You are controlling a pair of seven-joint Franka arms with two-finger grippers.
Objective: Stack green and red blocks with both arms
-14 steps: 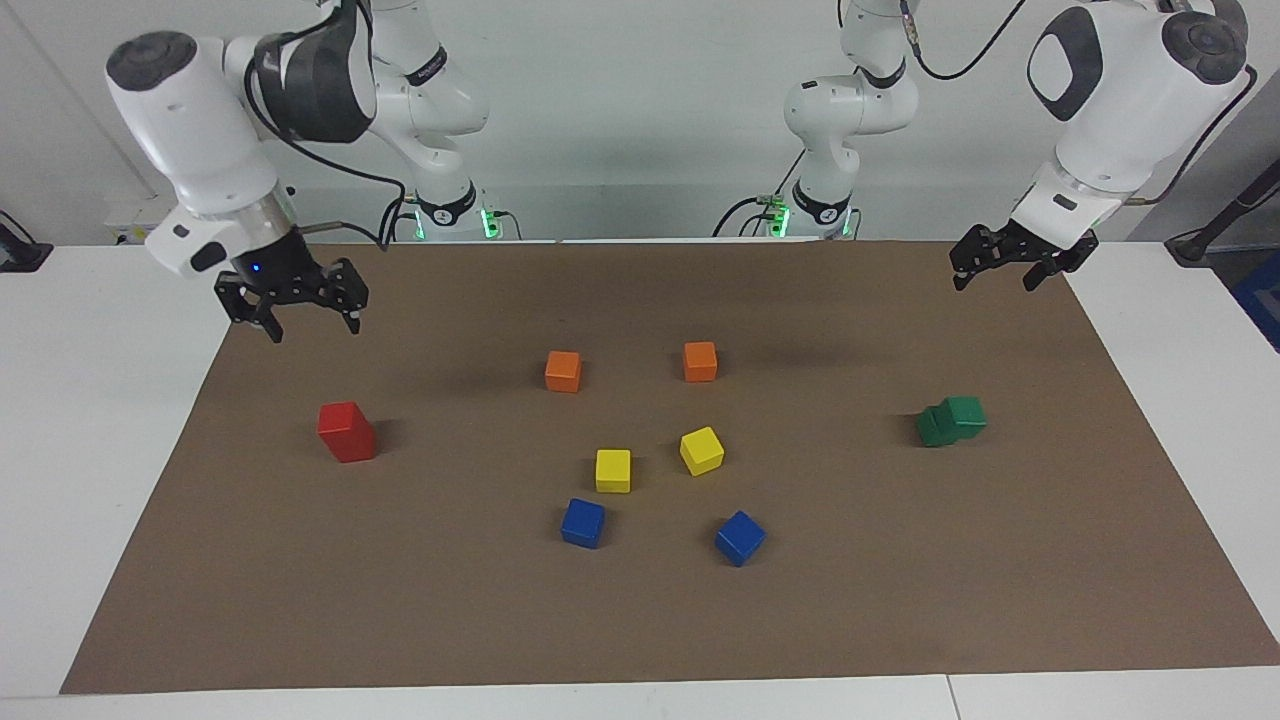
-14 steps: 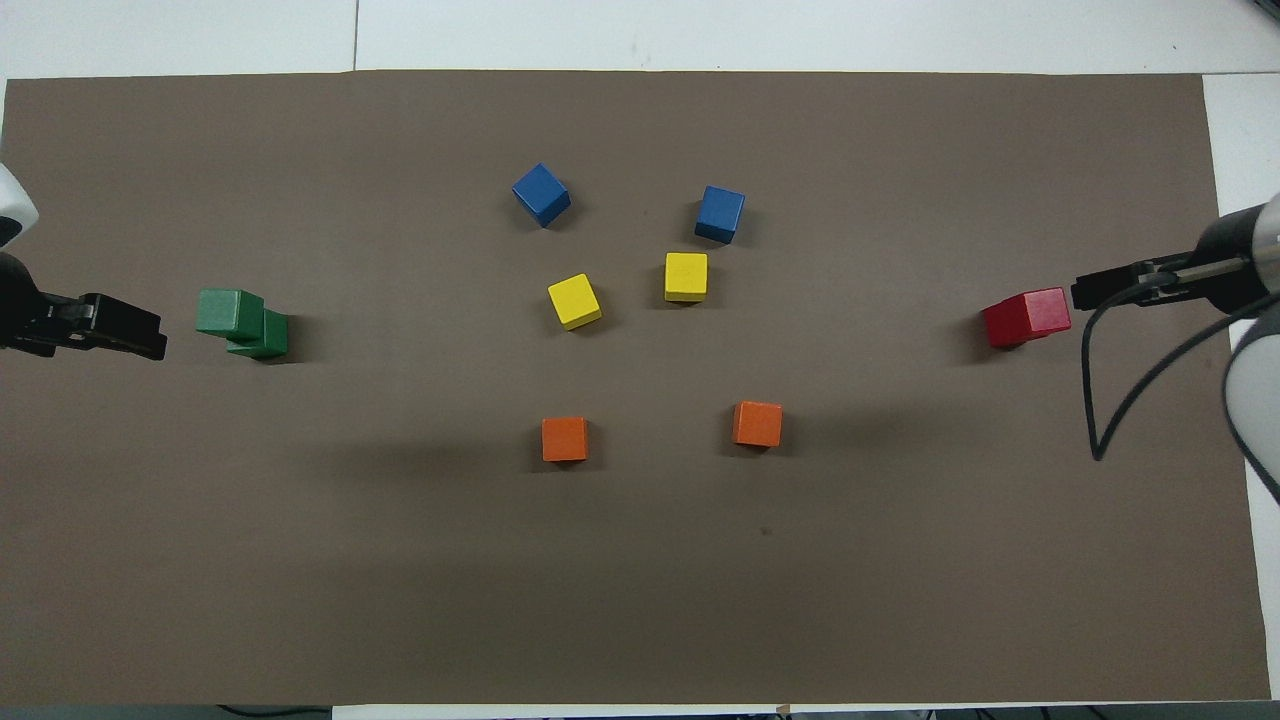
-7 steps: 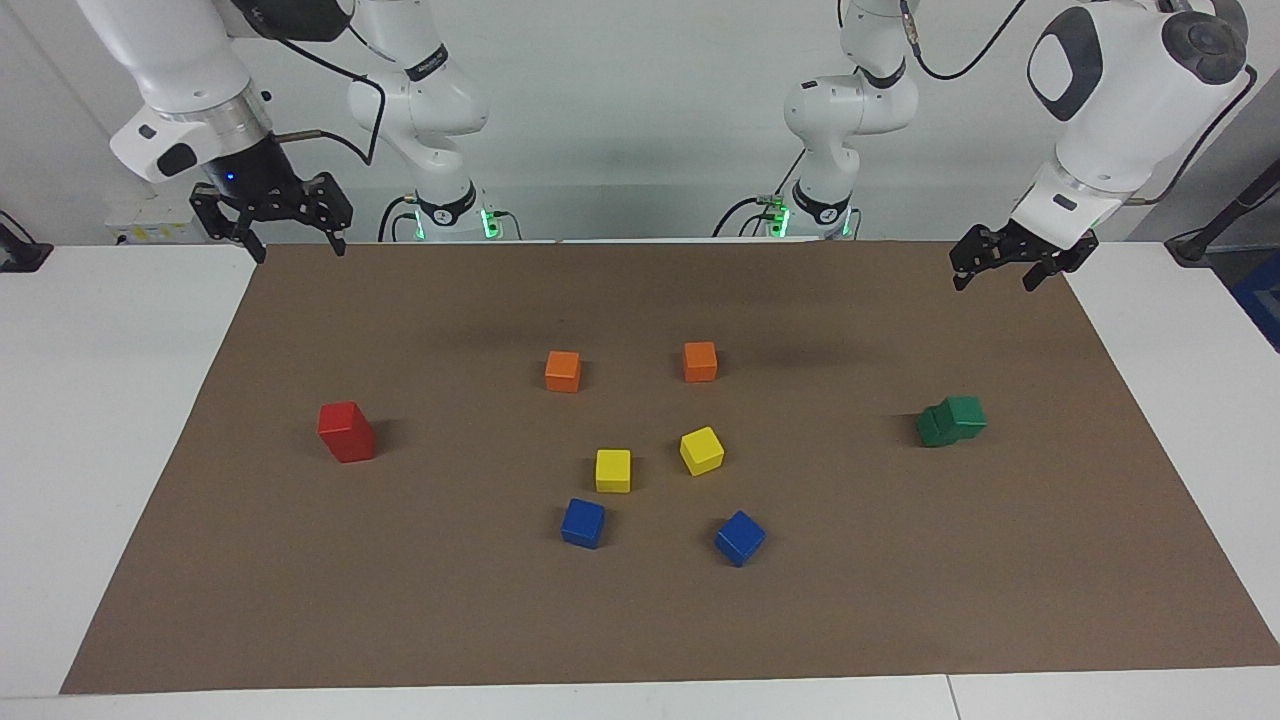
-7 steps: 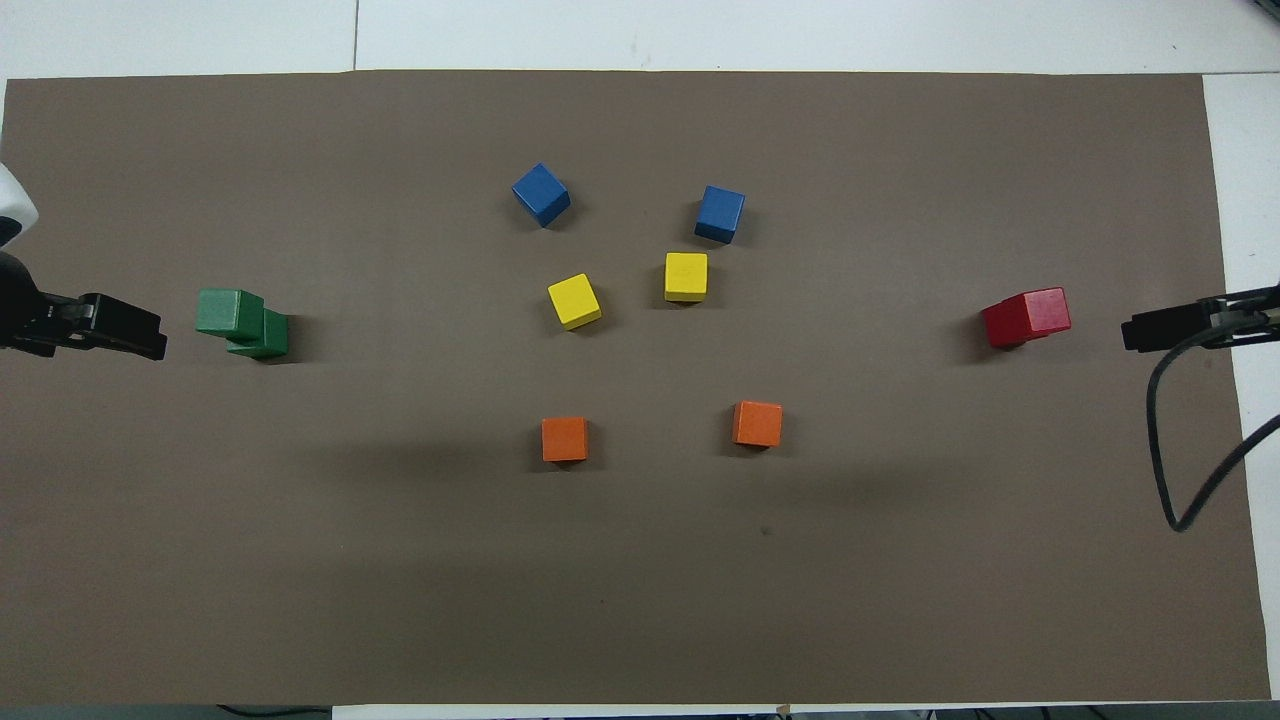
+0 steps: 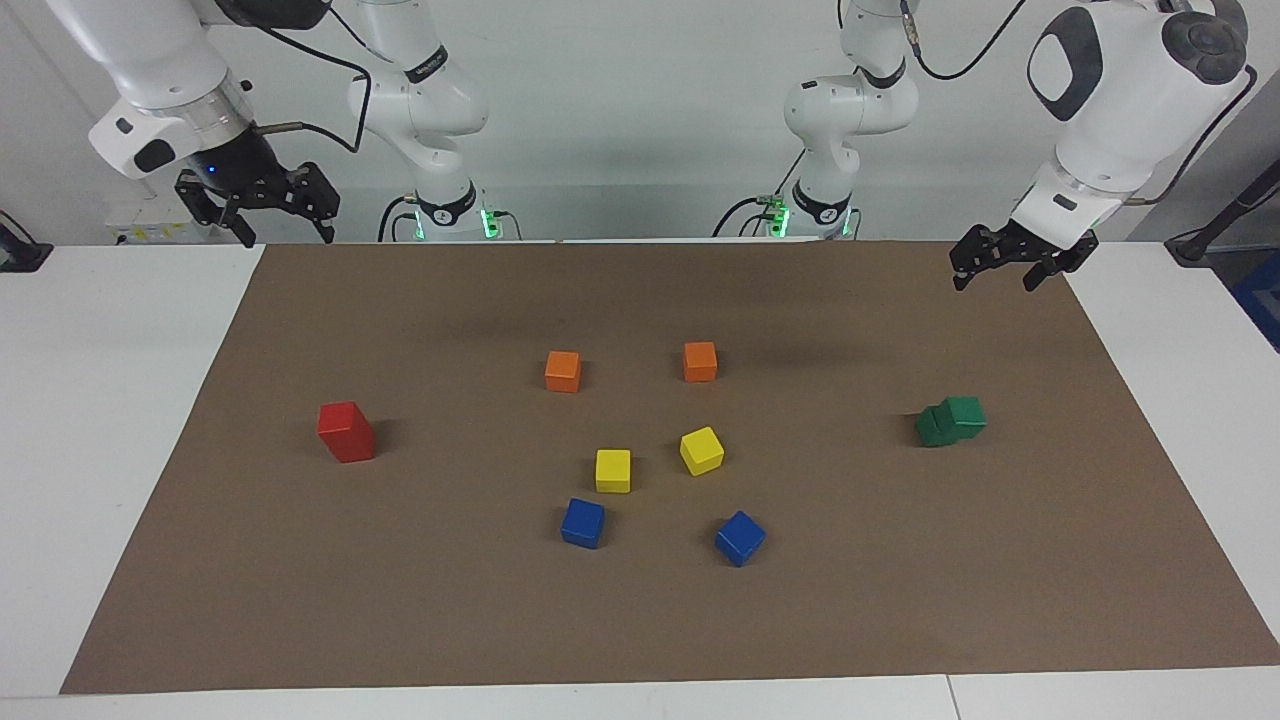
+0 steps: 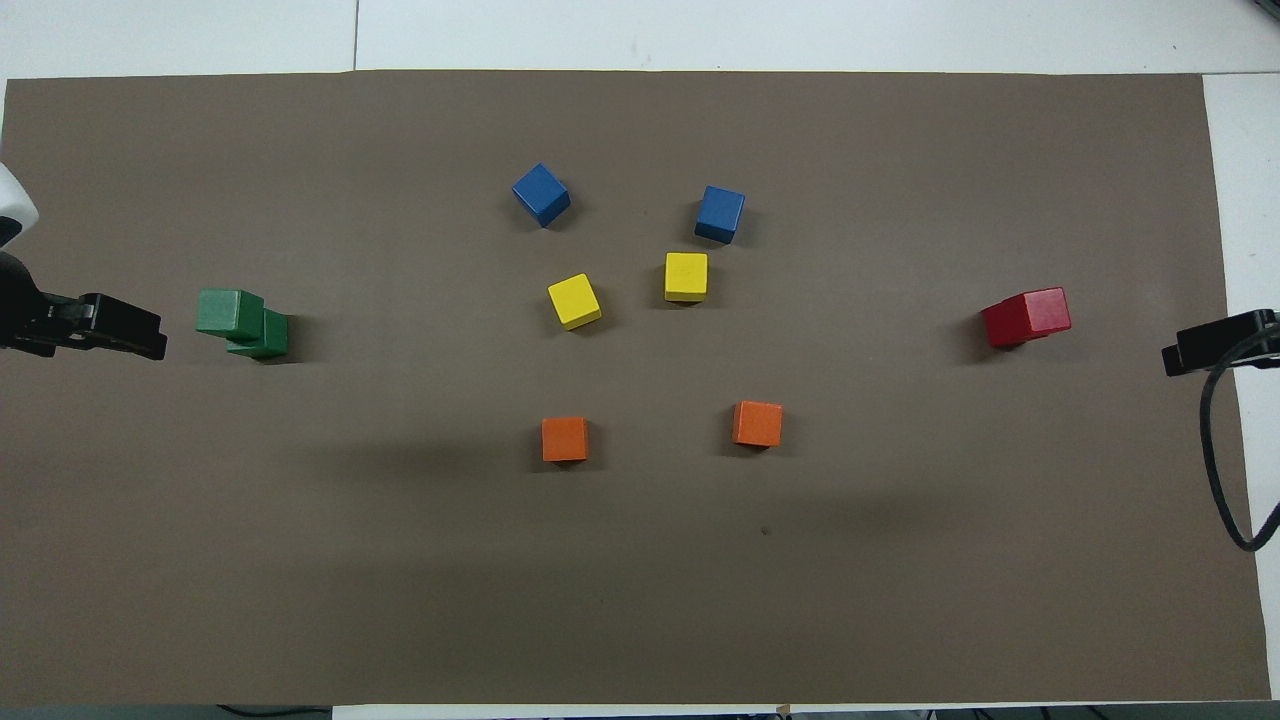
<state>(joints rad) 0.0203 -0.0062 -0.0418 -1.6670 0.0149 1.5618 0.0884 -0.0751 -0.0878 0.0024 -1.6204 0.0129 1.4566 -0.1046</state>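
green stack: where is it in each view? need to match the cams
Facing view: green stack, at that picture's right edge of the mat, below the left gripper.
Overhead view: green stack, at that picture's left, beside the left gripper.
Shared landmark: the two orange cubes, nearer the robots.

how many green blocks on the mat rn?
2, both at the left arm's end of the mat: a lower green block on the mat and an upper green block stacked on it, offset. None seems hidden.
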